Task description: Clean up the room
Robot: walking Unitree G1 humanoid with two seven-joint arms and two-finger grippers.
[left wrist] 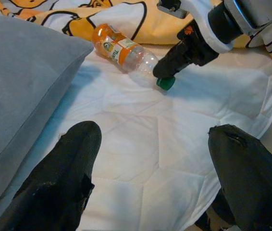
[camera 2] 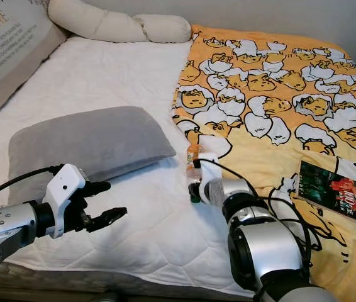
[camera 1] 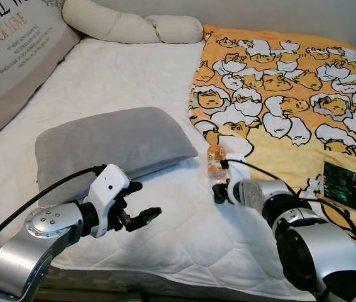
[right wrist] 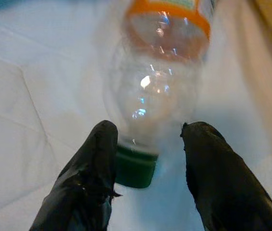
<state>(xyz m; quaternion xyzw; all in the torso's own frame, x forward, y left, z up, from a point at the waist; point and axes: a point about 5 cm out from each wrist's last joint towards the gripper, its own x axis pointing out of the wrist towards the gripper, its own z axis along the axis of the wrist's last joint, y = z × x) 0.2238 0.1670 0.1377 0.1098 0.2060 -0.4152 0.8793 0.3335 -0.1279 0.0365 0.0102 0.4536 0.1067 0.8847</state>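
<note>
A clear plastic bottle (camera 1: 215, 163) with an orange label and a green cap (left wrist: 166, 83) lies on the white bed sheet (camera 1: 121, 75), beside the edge of the yellow blanket. My right gripper (right wrist: 148, 178) is open at the bottle's cap end, one finger on each side of the neck. The left finger (right wrist: 95, 168) sits close against the cap, and the other stands a little apart from it. Over the sheet near the bed's front edge, my left gripper (camera 1: 144, 202) is open and holds nothing. It is to the left of the bottle, in front of a grey pillow.
The grey pillow (camera 1: 115, 143) lies left of the bottle. A yellow cartoon-print blanket (camera 1: 291, 94) covers the bed's right half, with a dark book (camera 1: 352, 187) on it. A white bolster (camera 1: 134, 25) and a lettered cushion (camera 1: 8, 50) sit at the head.
</note>
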